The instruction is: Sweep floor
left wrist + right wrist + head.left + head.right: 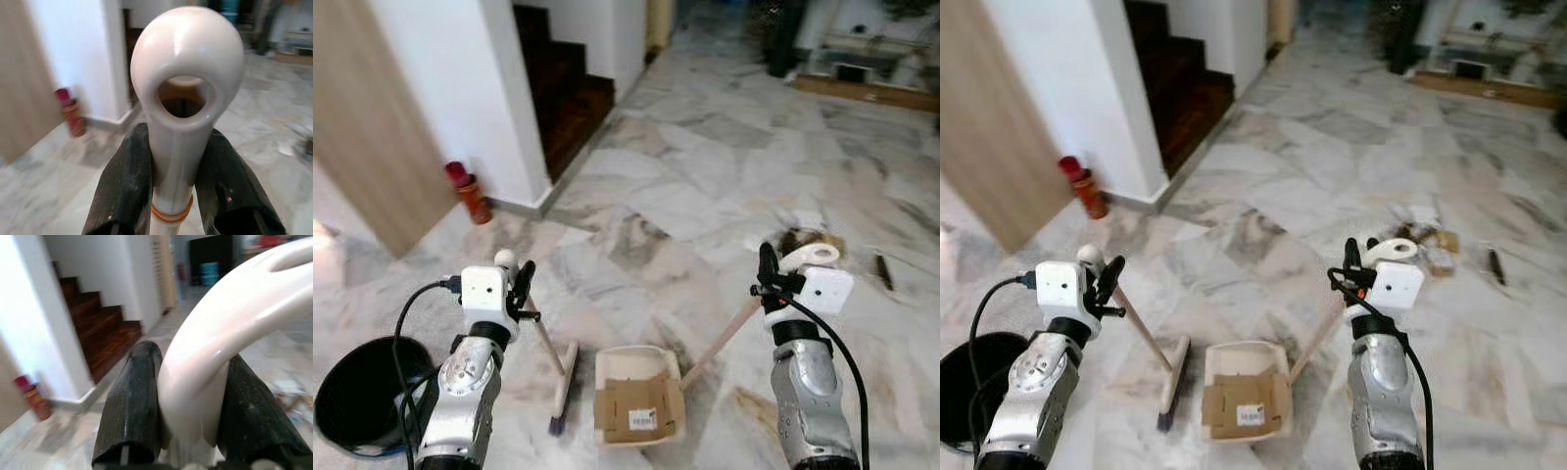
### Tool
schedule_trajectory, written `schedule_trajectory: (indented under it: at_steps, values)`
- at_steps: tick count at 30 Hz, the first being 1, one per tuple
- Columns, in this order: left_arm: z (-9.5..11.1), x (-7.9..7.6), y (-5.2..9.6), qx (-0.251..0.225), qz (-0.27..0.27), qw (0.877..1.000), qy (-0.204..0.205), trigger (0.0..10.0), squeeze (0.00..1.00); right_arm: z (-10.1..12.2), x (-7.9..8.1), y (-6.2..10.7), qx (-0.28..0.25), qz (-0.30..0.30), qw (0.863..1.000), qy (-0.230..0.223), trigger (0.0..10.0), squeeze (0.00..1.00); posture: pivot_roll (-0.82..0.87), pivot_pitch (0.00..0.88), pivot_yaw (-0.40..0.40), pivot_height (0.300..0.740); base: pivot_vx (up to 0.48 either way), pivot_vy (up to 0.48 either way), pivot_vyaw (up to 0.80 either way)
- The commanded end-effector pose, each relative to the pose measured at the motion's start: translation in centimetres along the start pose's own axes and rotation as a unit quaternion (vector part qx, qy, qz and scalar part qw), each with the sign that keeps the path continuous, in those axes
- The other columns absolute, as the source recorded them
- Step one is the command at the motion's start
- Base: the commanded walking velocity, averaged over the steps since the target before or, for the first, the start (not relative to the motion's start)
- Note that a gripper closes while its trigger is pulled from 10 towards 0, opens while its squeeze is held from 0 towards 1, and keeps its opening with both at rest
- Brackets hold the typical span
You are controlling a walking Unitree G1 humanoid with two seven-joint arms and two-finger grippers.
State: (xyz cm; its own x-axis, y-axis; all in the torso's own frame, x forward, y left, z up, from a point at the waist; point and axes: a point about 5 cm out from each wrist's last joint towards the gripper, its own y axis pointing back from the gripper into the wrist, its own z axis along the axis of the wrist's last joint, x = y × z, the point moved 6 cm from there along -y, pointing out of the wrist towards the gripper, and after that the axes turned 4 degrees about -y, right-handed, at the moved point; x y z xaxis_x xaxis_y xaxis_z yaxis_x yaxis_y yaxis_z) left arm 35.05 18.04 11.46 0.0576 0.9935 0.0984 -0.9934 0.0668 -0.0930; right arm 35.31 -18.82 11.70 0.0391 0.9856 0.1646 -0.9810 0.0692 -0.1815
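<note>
Left hand [176,196] was clenched on the broom [558,377] handle, right hand [188,431] on the dustpan [636,392], cardboard already inside, both low on the marble floor [705,176]. Debris [1425,240] lay ahead-right; best to walk there and sweep short strokes panward.

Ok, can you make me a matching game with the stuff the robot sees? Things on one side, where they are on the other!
Things:
1. broom
2. dustpan
3. red bottle
4. black bin

Places:
A. standing by the white wall
B. handle in the left claw
C. on the floor beside the left arm
D. handle in the right claw, cardboard inside

Pairs: 1-B, 2-D, 3-A, 4-C
</note>
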Motion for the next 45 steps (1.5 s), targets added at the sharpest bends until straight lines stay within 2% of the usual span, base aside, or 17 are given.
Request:
schedule_trajectory:
  at_steps: [1, 45]
  values:
    - [1.15, 0.34, -0.16, -0.021, 0.005, 1.000, -0.009, 10.0, 0.00, 1.17, 0.46, -0.43, -0.022, 0.006, 1.000, -0.004, 10.0, 0.00, -0.02, 0.070, 0.016, 0.740, 0.000, 0.000, 0.80]
    - [0.83, 0.08, 0.08, -0.018, 0.004, 1.000, -0.015, 10.0, 0.00, 1.65, 1.12, -0.89, -0.027, 0.022, 0.999, -0.008, 10.0, 0.00, -0.01, 0.046, 0.005, 0.740, 0.000, 0.000, 0.78]
